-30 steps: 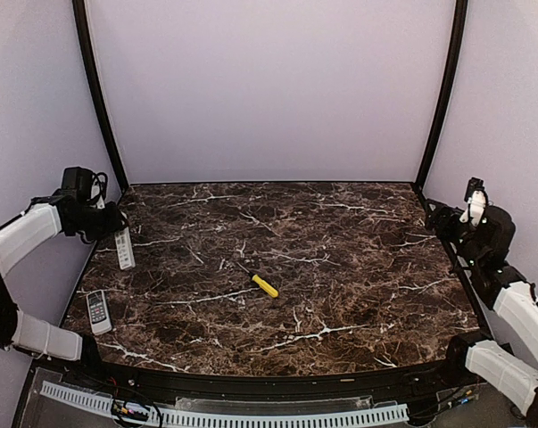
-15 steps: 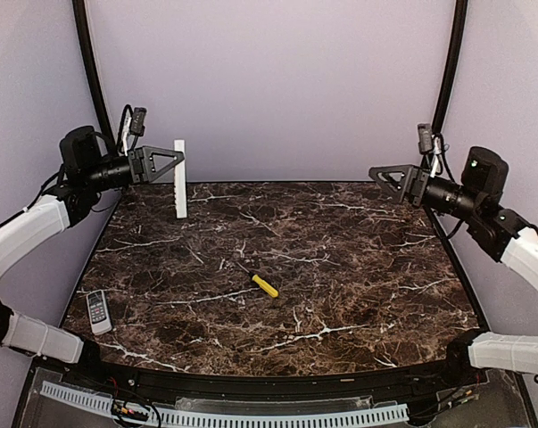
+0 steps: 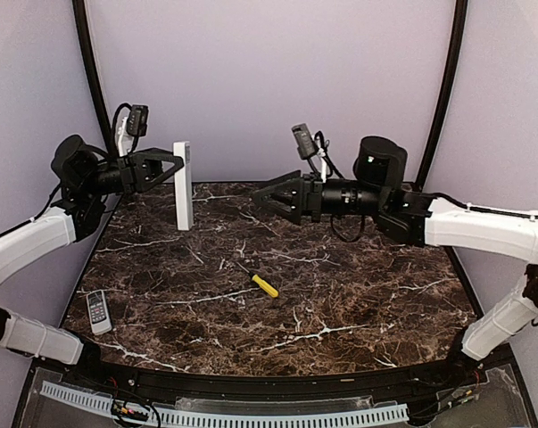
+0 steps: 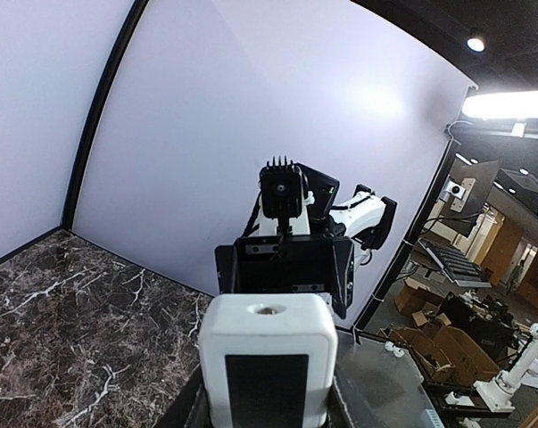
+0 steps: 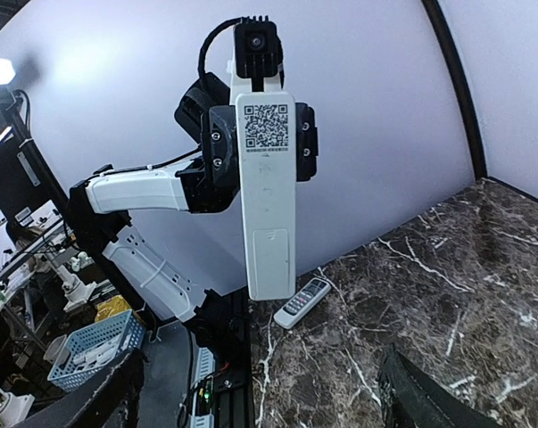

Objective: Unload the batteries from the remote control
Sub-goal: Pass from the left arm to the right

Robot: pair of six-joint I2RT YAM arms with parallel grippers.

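Observation:
My left gripper (image 3: 174,166) is shut on a long white remote control (image 3: 183,185) and holds it upright above the back left of the table. In the right wrist view the remote control (image 5: 267,196) shows its back, with a QR label and a closed battery cover. The left wrist view looks along the remote control's end (image 4: 269,357), gripped between the jaws. My right gripper (image 3: 261,198) is open, points left at the remote control and stays well apart from it. Its fingers (image 5: 420,397) frame the lower edge of its own view. The batteries are hidden.
A small grey remote (image 3: 98,310) lies near the table's left front edge and also appears below the held one (image 5: 302,302). A yellow-handled screwdriver (image 3: 261,283) lies mid-table. Black frame posts (image 3: 97,98) stand at both back corners.
The left arm lifted the white remote control from the table's left edge and stood it upright in the air. The right arm swung from the right edge toward the middle, facing it.

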